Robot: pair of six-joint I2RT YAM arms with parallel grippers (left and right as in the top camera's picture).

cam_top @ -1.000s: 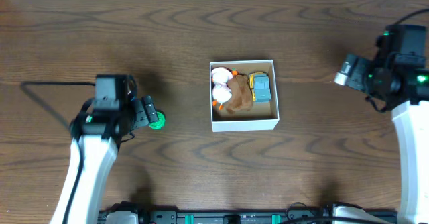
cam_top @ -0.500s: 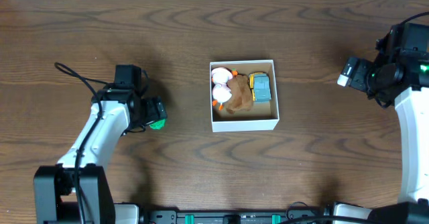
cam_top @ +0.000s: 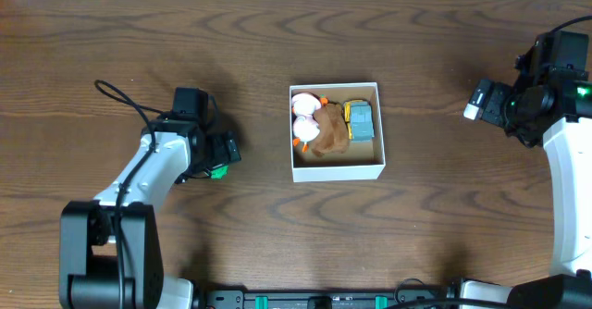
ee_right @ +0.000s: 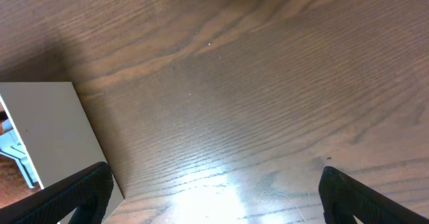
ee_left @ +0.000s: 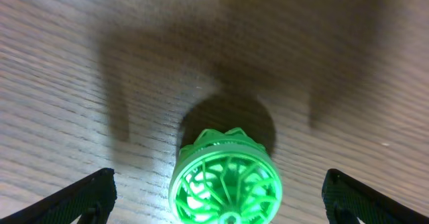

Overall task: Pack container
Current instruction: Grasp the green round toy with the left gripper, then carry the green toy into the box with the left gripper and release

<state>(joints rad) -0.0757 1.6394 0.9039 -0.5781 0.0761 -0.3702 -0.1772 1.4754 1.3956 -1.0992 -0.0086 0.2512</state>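
Hovering left gripper, overhead: to the left of the container, well apart from it, standing over the green toy.
Container, overhead: mid-table, lidless, already holding a white plush, a brown plush and a toy car; a bare tan patch shows at its near right corner.
Right gripper, overhead: to the right of the container, well apart, over bare table.

Green toy, left wrist: a hollow, spoked plastic shape resting on the wood, centred between the fingers.
Left gripper, left wrist: spread wide, one finger well out on each side of the toy, touching nothing.
Handling, judged: likely light and stiff, but the round outline may roll or squirt out. Pinch across its widest part, at the rim and not on the thin spokes.

Container, right wrist: a white wall and part of the toys inside at the left edge of the view, beside the left finger.
Right gripper, right wrist: spread wide and empty over wood.
Container handling, judged: thin cardboard, light enough to slide if nudged, so lower the toy in from above.
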